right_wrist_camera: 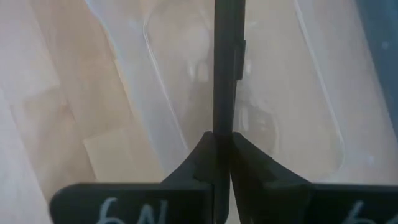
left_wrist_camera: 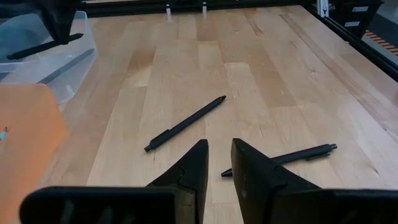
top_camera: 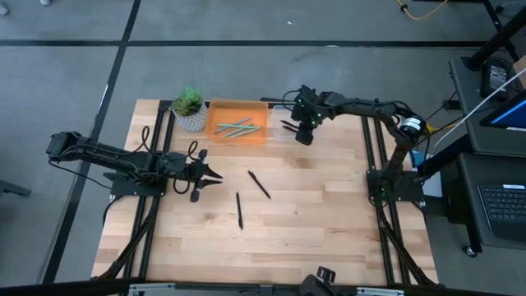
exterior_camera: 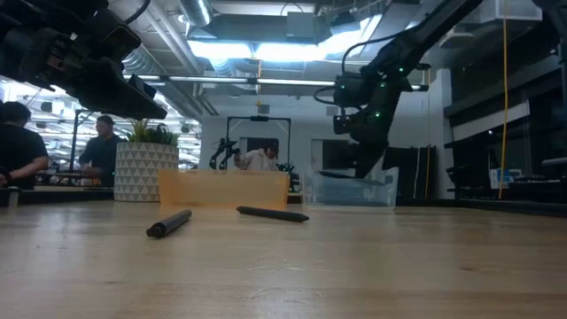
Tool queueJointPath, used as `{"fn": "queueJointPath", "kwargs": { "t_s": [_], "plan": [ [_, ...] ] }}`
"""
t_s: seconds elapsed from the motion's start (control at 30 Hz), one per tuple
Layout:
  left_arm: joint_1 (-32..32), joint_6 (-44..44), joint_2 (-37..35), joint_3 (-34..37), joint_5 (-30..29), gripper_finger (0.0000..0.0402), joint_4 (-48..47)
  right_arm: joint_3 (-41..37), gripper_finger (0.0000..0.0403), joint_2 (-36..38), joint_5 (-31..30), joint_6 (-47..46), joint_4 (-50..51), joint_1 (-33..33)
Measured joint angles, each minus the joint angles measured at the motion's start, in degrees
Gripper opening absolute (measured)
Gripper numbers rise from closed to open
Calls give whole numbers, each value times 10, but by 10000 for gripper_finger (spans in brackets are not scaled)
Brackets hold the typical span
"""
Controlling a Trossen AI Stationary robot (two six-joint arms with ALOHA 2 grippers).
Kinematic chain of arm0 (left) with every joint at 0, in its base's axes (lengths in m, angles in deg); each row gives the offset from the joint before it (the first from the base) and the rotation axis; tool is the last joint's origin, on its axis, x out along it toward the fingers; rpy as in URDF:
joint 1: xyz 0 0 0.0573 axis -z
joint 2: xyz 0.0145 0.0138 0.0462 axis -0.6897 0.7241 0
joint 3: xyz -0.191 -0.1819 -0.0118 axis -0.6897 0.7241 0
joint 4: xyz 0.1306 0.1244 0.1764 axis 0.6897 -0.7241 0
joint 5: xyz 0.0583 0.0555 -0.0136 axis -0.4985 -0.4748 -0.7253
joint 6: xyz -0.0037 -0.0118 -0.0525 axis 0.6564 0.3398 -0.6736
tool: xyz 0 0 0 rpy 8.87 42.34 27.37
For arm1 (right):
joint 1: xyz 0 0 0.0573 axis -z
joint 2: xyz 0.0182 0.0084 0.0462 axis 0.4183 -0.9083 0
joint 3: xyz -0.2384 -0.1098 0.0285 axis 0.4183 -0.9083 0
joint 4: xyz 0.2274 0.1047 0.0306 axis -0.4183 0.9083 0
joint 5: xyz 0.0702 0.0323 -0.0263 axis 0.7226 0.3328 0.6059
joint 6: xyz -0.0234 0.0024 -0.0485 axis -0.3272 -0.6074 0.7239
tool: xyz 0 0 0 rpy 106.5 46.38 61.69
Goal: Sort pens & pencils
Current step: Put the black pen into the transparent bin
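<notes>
- The left hand (top_camera: pixel 212 176) hangs over the left side of the table (top_camera: pixel 329 222), a bit nearer the back edge than the front one. Its two fingers sit a little apart and hold nothing.
- Near the back edge, a little left of the middle, sits an orange tray (top_camera: pixel 238 108). A few light blue-grey sticks (top_camera: pixel 236 128) lie in it. I think that part of the sorting is done.
- Two black pens lie loose in the middle of the table, so they are left to sort. One black pen (top_camera: pixel 239 210) lies nearer the front edge. The other black pen (top_camera: pixel 260 184) lies just past it, toward the back edge. They do not touch.
- Right of the orange tray, touching it or almost, sits a clear tray (left_wrist_camera: pixel 74 53). One dark stick lies in it, as the left wrist view shows.
- The right hand (top_camera: pixel 288 126) hovers over the clear tray near the back edge. Its fingers pinch a thin dark pen (right_wrist_camera: pixel 227 68), and the pen is roughly level over the tray. I think this pen is about to be let go there.
- Hard to see: from above the clear tray nearly melts into the wood, and the right hand hides much of it.
- I cannot count the sticks in the orange tray for sure, because they lie crossed in a heap.
- I cannot tell which sticks are pens and which are pencils.
</notes>
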Motion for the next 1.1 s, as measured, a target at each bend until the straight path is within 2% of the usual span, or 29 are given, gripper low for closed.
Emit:
{"fn": "queueJointPath", "kwargs": {
  "t_s": [0.43, 0.77, 1.1],
  "plan": [
    [0, 0, 0, 0, 0, 64, 0, 6, 28, -28, 0, 12, -1, 26],
    [0, 0, 0, 0, 0, 64, 0, 6, 45, -28, -1, 11, -5, 37],
    [0, -2, 0, 0, 0, 64, 0, 5, 48, -28, 0, -18, -35, 37]
  ]
}}
